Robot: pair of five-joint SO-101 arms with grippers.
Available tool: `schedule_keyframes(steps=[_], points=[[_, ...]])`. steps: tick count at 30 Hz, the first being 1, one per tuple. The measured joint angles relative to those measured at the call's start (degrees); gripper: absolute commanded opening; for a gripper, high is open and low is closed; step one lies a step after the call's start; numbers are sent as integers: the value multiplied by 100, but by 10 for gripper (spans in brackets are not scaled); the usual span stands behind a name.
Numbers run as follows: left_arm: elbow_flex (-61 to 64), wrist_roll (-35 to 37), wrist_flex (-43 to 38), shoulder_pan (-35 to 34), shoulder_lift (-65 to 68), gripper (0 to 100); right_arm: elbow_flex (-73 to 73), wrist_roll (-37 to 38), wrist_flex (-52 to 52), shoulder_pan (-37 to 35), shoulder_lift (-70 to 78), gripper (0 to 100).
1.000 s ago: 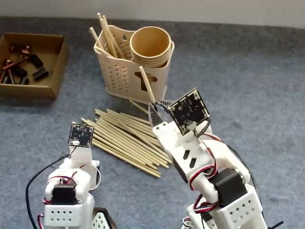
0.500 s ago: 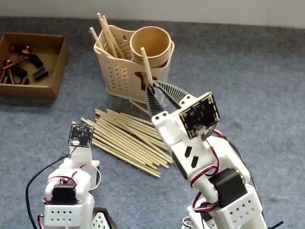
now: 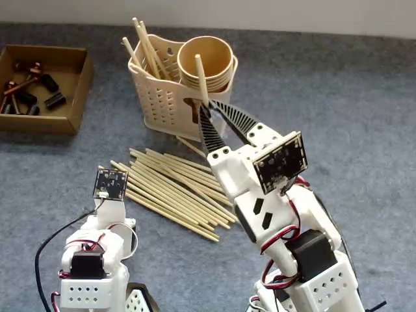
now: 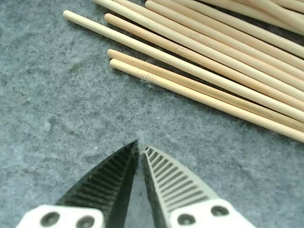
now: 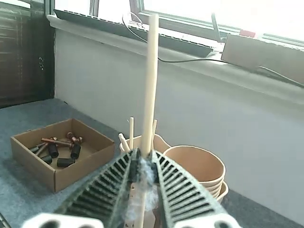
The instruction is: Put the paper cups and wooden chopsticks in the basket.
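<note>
Right gripper (image 3: 208, 109) — clenched on one wooden chopstick (image 3: 201, 79), which is held near upright with its upper end seen against the stack of paper cups (image 3: 220, 57). The stack is seated in the right half of the white basket (image 3: 162, 107); a few chopsticks (image 3: 147, 51) are stood in its left half. Left gripper (image 4: 141, 148) — closed with nothing between the fingers, placed low over the grey felt table (image 3: 351, 110), beside the left ends of the loose pile of chopsticks (image 3: 172, 185). The pile is spread on the felt nearer than the basket. A cardboard box (image 3: 40, 123) of small parts is set at far left.
</note>
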Motion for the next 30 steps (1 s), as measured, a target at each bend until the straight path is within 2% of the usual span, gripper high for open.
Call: schedule_keyframes(steps=[7, 16, 30], points=[[0, 0, 0, 0, 0, 6, -97, 0, -35, 0, 756, 5], [0, 0, 0, 0, 0, 6, -220, 0, -677, 0, 1512, 5], [0, 0, 0, 0, 0, 6, -413, 0, -2716, 0, 2743, 5]])
